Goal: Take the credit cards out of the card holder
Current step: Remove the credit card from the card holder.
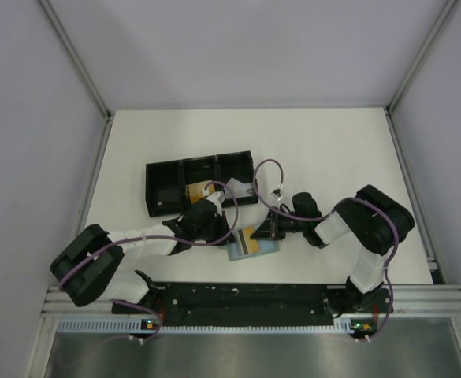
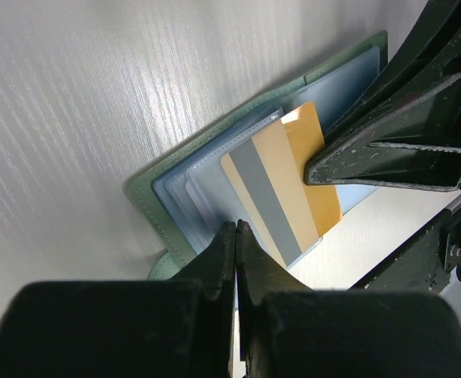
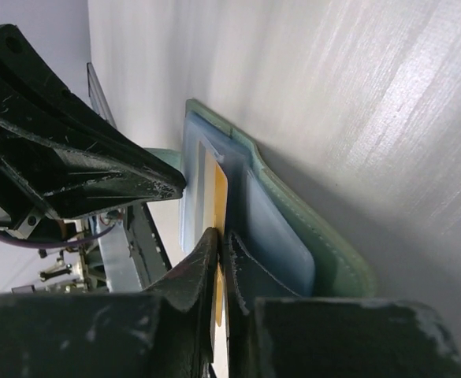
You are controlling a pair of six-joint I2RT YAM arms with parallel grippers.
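Observation:
The pale blue-green card holder point(image 1: 236, 253) lies open on the table between the two arms. A tan-orange credit card point(image 2: 273, 189) with a grey stripe sticks partway out of its pockets. My right gripper point(image 3: 221, 236) is shut on the edge of that credit card point(image 3: 217, 197); in the left wrist view its fingers point(image 2: 388, 153) pinch the card's right side. My left gripper point(image 2: 236, 228) is shut, its tips resting on the holder's point(image 2: 167, 213) near pocket edge. From above, the left gripper point(image 1: 228, 236) and the right gripper point(image 1: 263, 231) are apart, on either side of the card point(image 1: 248, 240).
A long black three-compartment tray point(image 1: 159, 189) lies just behind the holder, with a tan card point(image 1: 199, 191) in its middle compartment and a pale card point(image 1: 242, 189) in its right one. Grey walls enclose the white table point(image 1: 332, 150).

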